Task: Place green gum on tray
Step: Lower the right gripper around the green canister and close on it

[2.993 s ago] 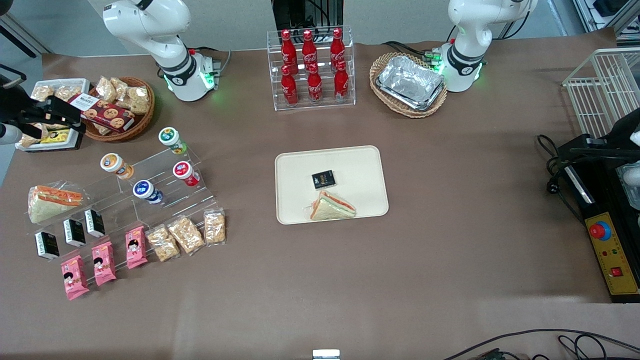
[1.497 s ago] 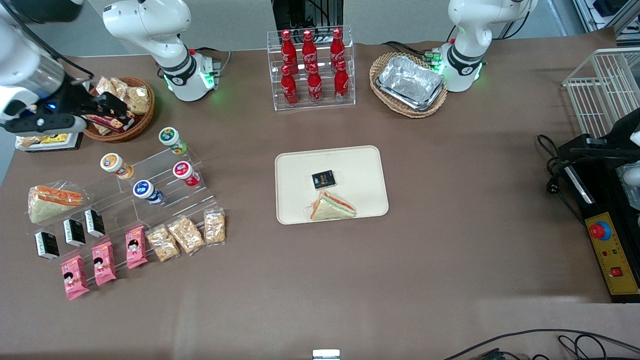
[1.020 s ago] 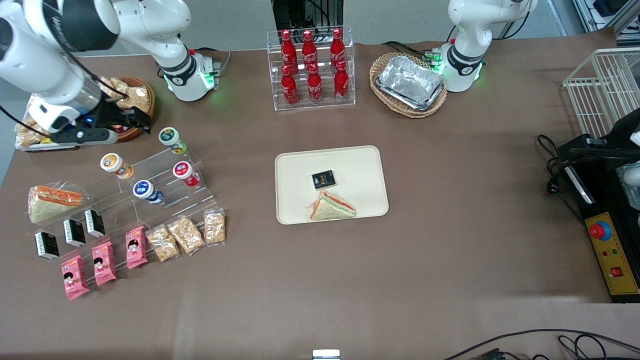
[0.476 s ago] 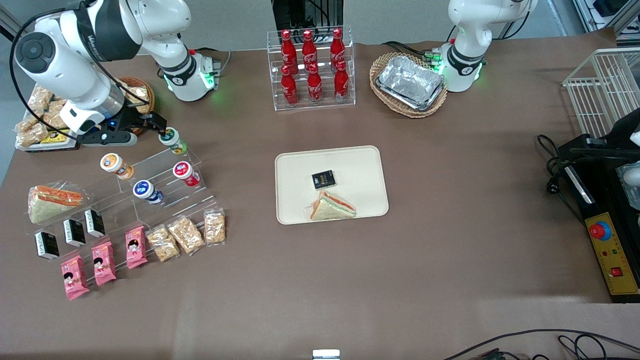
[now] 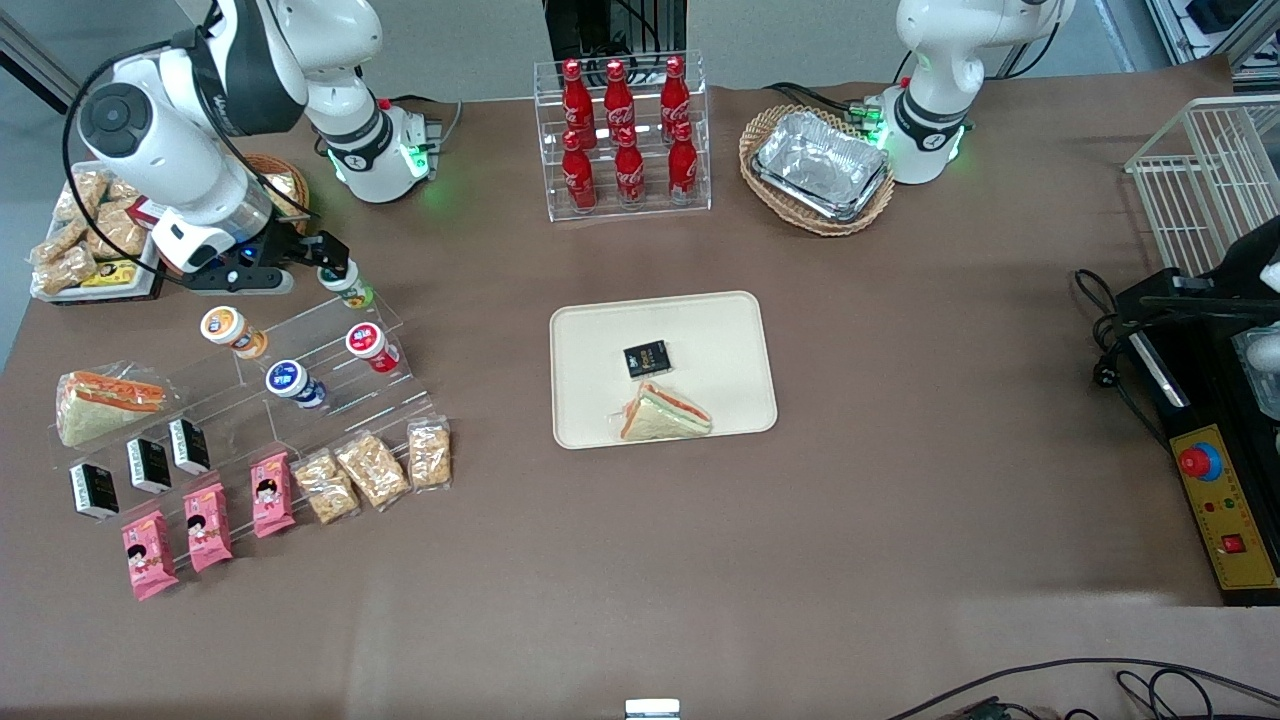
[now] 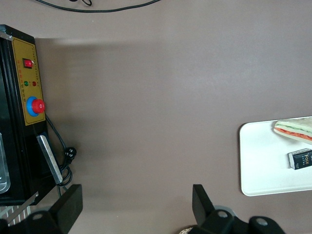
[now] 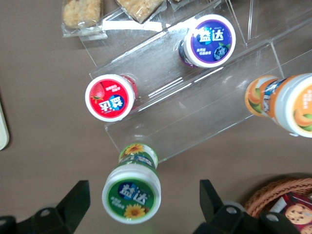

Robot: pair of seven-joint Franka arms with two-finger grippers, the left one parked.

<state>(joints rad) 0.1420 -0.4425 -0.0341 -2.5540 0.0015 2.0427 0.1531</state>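
While hand [image 7: 141, 207] gapes astride green gum [image 7: 131, 195] | untouched | tray [image 5: 730, 320] well apart

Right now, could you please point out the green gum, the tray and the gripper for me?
green gum [image 7: 131, 195]: right wrist view, on its green lid.
tray [image 5: 720, 330]: front view, on bare cream surface.
gripper [image 7: 144, 200]: right wrist view, open, midway between fingertips astride the gum.

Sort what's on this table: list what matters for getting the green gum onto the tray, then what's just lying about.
In play: green gum on the acrylic stand; tray; gripper, open around it.

Lying about: red-lidded canister, blue-lidded canister, orange canister, cola bottles, foil trays.
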